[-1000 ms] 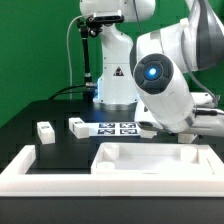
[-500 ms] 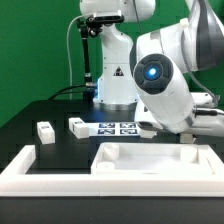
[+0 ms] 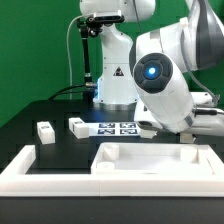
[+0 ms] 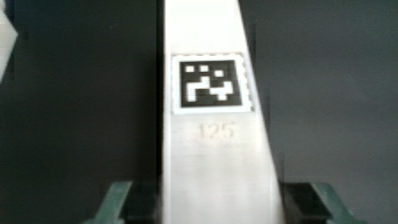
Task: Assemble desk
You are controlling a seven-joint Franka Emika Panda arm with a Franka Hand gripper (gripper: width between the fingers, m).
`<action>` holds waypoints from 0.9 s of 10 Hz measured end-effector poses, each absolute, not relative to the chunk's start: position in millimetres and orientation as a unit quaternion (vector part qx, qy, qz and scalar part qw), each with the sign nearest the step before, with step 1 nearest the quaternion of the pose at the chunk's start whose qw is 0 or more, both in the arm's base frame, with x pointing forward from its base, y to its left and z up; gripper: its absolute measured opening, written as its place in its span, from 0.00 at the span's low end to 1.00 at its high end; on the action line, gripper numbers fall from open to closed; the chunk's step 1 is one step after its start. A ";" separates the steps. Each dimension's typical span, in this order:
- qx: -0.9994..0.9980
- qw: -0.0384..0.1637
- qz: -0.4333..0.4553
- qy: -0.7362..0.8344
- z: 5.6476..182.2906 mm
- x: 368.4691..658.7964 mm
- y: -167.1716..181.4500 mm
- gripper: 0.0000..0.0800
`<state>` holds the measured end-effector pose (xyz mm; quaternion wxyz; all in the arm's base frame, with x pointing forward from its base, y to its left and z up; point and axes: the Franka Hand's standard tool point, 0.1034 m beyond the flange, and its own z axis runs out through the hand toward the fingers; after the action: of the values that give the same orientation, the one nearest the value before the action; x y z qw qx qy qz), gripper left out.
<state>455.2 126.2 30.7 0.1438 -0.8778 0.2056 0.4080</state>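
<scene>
Little change over last second: arm barely moves. Gripper (image 4: 214, 205) fingers narrow, against both sides of leg (image 4: 217, 50), seem to hold it. Desk top (image 3: 108, 160) flat on table, three spare legs (image 3: 45, 132) beyond desk top. Probably just before fitting leg.

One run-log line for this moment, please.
tool: straddling long white square tagged plastic leg, grip unclear | white rimmed rectangular plastic tray top: lying on black table
</scene>
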 end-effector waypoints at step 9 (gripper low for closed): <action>-0.959 0.128 0.179 0.179 125.7 514.8 83.1 0.36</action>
<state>514.8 83.1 125.7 0.1276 -0.9590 0.1787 0.1791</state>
